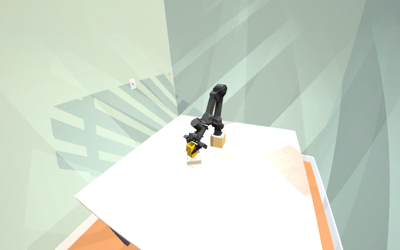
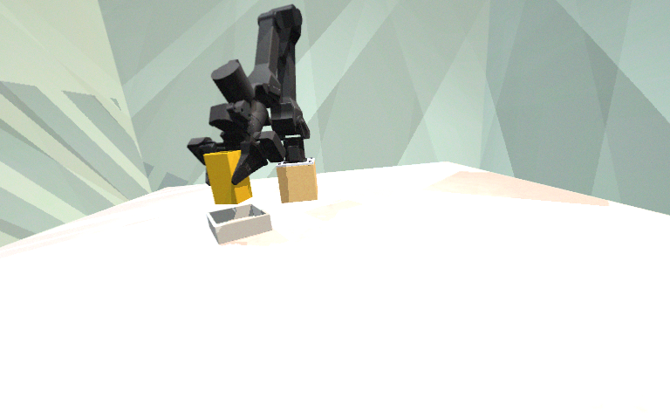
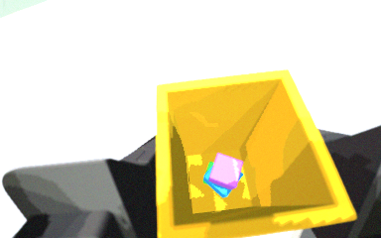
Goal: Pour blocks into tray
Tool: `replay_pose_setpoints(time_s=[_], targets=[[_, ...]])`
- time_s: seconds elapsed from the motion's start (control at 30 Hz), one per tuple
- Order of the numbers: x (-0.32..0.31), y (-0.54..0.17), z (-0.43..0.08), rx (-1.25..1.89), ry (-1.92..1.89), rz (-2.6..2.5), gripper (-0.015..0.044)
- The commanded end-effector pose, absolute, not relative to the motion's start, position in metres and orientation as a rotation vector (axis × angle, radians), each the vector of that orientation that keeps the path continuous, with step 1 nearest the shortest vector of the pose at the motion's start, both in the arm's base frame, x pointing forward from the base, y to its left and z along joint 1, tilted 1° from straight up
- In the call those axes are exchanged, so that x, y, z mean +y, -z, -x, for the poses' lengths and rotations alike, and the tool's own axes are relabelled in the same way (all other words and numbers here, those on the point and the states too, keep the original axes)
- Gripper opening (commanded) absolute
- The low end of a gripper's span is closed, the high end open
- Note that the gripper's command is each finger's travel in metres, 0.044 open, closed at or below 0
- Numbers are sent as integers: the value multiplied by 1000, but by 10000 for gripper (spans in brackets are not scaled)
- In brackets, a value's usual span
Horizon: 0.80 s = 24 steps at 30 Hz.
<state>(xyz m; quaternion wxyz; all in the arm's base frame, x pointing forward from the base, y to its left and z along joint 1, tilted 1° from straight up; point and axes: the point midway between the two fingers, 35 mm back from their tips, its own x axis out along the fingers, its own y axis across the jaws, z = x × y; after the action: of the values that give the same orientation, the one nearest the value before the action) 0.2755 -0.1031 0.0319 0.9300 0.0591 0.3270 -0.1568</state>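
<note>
Jaws: pinching my yellow cup, near upright
Blocks: inside it, pink uppermost
Tray: below, on the worktop

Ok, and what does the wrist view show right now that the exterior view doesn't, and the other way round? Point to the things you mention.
Only the wrist view: the inside of the cup, with a pink block (image 3: pixel 226 170) lying over a blue one (image 3: pixel 224 190) and a sliver of green at their edge.

Only the exterior view: the open-topped tray (image 2: pixel 242 229) below the cup, the arm's upper links, and the tan block (image 2: pixel 298 183) under the arm's base.

Both: the yellow cup (image 2: pixel 221 177) (image 3: pixel 268 223), roughly upright, and parts of the gripper (image 2: pixel 221 173) on either side of it.
</note>
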Motion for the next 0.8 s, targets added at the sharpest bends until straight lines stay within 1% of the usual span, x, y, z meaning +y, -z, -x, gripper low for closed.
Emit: replay_pose_setpoints(time_s=[0.0,0.27,0.77], targets=[[-121,-35,-268,662,397,-149,0],[-131,-35,-263,656,446,-179,0],[-132,-31,-264,580,551,-486,0]])
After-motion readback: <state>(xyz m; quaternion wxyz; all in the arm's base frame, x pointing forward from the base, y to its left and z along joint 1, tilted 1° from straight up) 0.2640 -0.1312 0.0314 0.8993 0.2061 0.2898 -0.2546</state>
